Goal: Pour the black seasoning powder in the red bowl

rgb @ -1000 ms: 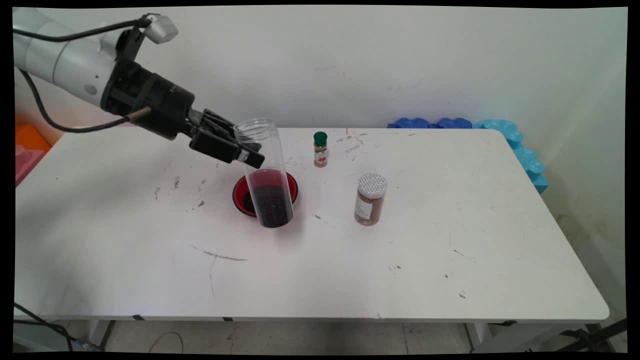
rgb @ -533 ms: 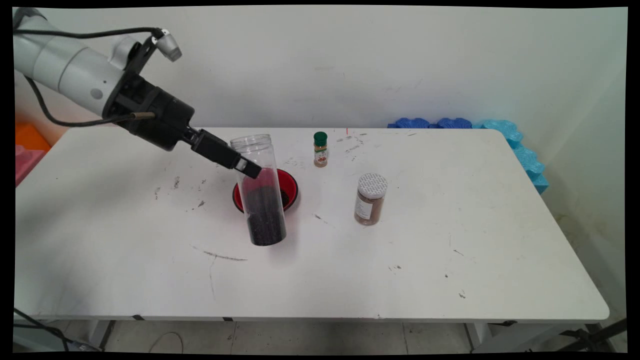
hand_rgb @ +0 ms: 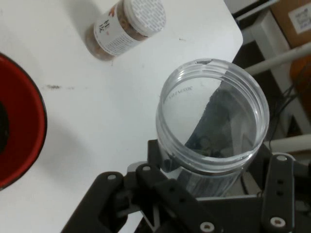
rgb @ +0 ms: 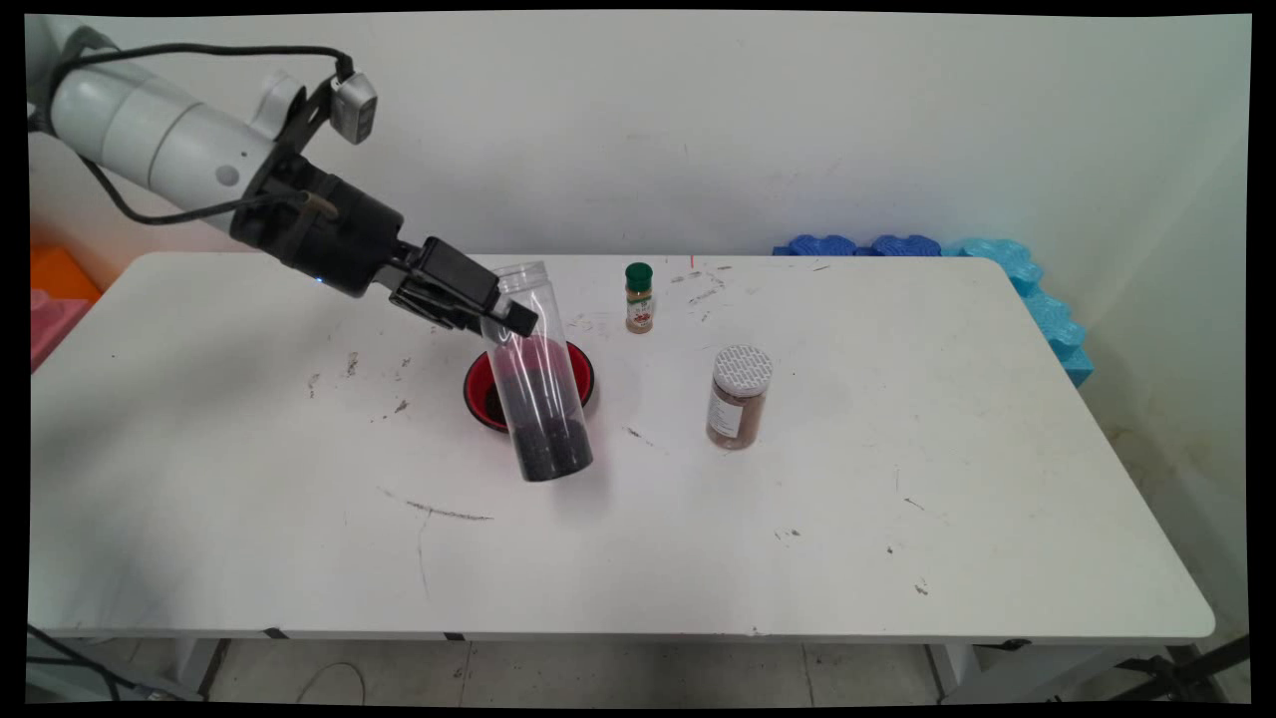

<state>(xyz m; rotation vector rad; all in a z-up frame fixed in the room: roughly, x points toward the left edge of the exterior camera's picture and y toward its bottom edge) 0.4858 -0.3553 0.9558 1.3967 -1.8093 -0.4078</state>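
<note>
My gripper (rgb: pixel 503 317) is shut on a tall clear plastic jar (rgb: pixel 538 374), holding it near its open top. The jar leans, top toward the left, and its lower part holds dark grains. It hangs in front of a red bowl (rgb: pixel 478 384) with some dark grains inside. In the hand view the jar's open mouth (hand_rgb: pixel 214 121) sits between my gripper's black links (hand_rgb: pixel 204 194), with dark grains visible down inside. The red bowl's rim (hand_rgb: pixel 36 121) shows at the left edge there.
A brown spice jar with a white lid (rgb: pixel 738 397) stands right of the bowl, also seen in the hand view (hand_rgb: pixel 124 26). A small green-capped spice bottle (rgb: pixel 639 297) stands farther back. Blue foam pieces (rgb: pixel 997 269) lie at the table's far right corner.
The jar has come down slightly and shifted slightly right, its lean nearly unchanged. The hand has rotated and moved down a little.
</note>
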